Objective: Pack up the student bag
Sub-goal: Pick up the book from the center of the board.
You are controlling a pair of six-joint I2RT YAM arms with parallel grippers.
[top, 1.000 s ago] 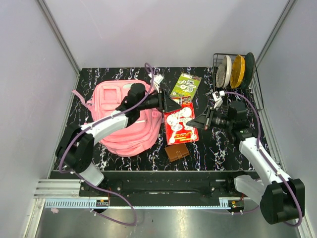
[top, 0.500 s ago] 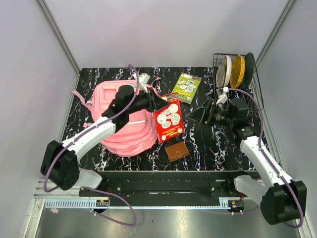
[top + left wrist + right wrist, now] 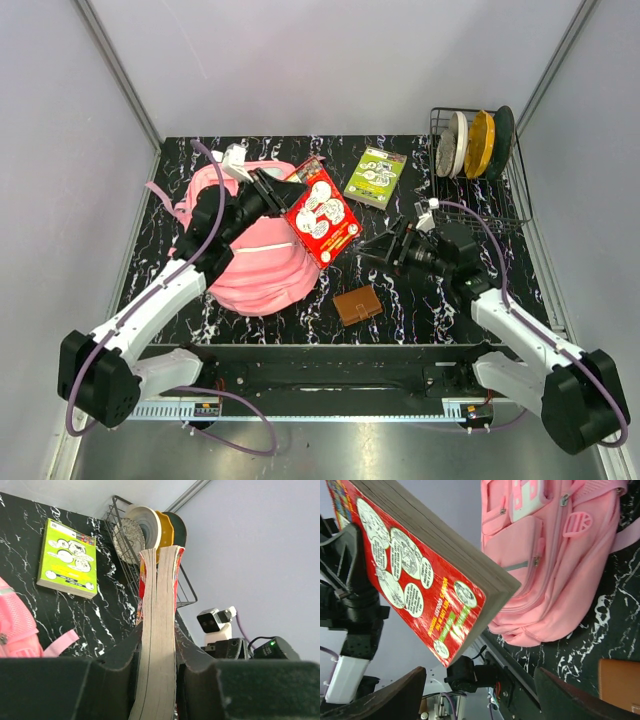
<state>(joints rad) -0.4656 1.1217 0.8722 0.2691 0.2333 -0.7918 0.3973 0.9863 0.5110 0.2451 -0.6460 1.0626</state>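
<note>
Thick red paperback book (image 3: 322, 210) was clamped in left gripper (image 3: 157, 642), right gripper (image 3: 480, 695) spread; soft pink fabric backpack (image 3: 262, 272), opening possibly zipped, was to be checked first.

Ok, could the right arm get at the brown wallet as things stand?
Probably yes. The right tool is open and empty, and the brown wallet lies uncovered close by, slightly nearer the arm bases, with nothing between them.

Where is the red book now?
In the top view the red book is held up by the left end effector over the student bag's right edge, left of the green book.
</note>
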